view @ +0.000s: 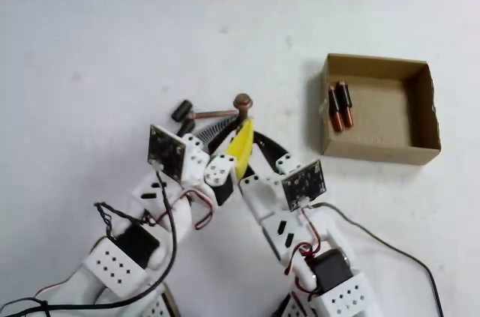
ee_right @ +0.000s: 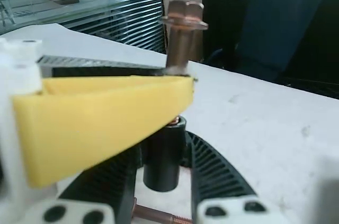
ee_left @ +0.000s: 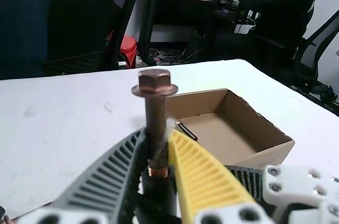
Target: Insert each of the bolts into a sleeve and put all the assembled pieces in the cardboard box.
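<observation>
My left gripper [view: 238,128] [ee_left: 157,140], with one yellow and one grey finger, is shut on a copper bolt [view: 242,103] [ee_left: 154,92] [ee_right: 183,32] and holds it upright, head up. Directly beneath, my right gripper [view: 249,146] [ee_right: 165,151] with black fingers is shut on a black sleeve [ee_right: 162,156]. The bolt's threaded tip sits at the sleeve's mouth. A second bolt [view: 214,115] [ee_right: 159,216] and two more sleeves [view: 182,111] lie loose on the table just left of the grippers. The cardboard box [view: 417,107] [ee_left: 265,124] stands to the right with two assembled pieces [view: 339,107] inside.
The white table [view: 112,55] stretches wide to the left and behind the grippers. Both arms crowd together at the front centre, cables trailing off them. The box is a short way right of the grippers.
</observation>
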Action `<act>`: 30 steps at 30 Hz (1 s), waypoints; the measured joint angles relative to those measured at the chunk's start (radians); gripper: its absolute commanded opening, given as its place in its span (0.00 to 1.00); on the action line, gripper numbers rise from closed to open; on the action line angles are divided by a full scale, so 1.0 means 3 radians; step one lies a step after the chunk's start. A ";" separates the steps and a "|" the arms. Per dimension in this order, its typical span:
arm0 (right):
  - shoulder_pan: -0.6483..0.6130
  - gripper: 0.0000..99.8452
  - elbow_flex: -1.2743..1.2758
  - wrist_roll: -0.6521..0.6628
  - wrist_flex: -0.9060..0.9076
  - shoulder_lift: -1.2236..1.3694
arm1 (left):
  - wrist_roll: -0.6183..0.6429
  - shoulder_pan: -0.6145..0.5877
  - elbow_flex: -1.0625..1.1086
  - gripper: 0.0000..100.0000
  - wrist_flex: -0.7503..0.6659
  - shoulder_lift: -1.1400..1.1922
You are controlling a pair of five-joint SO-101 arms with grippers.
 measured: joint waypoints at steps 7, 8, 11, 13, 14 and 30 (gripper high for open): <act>0.0000 0.02 0.0000 0.0000 0.0000 0.0000 | 0.0000 0.0000 0.0000 0.13 0.0000 0.0000; 0.0005 0.02 0.0000 0.0000 0.0000 0.0000 | 0.0000 -0.0005 0.0000 0.15 0.0000 0.0000; 0.0051 0.02 0.0000 0.0000 0.0000 0.0000 | 0.0000 -0.0031 0.0010 0.17 0.0015 0.0000; 0.0072 0.02 0.0000 0.0000 0.0000 0.0000 | -0.0005 -0.0041 0.0010 0.18 0.0036 0.0000; 0.0072 0.02 0.0000 0.0000 0.0000 0.0000 | -0.0005 -0.0046 0.0005 0.18 0.0036 -0.0005; 0.0072 0.02 0.0000 0.0000 0.0000 0.0005 | -0.0010 -0.0496 -0.0041 0.23 0.0031 -0.0010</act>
